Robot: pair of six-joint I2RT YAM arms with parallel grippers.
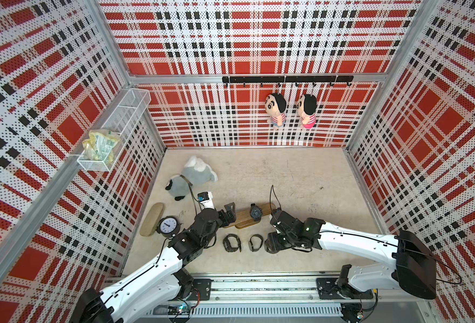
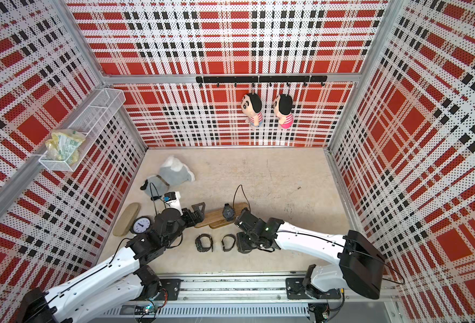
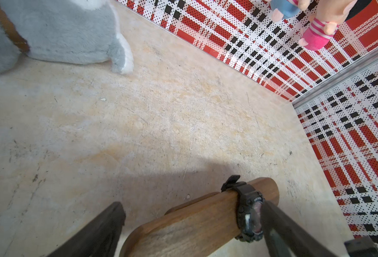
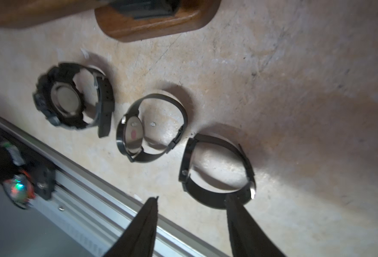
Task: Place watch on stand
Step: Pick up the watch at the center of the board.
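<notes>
Top views: in both we find one black watch (image 1: 255,212) around the stand (image 1: 240,218). Left wrist: the left gripper (image 3: 190,204) straddles the stand, jaws wide, empty. Right wrist: the right gripper (image 4: 192,197), jaws apart, hovers at the nearest watch (image 4: 186,160), one of three on the table (image 4: 295,89), not yet placed.

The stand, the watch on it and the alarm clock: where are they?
stand (image 1: 242,216): in a top view, bare wooden bar.
watch on the stand (image 1: 255,212): in a top view, its case.
alarm clock (image 1: 168,226): in a top view, white face.
</notes>
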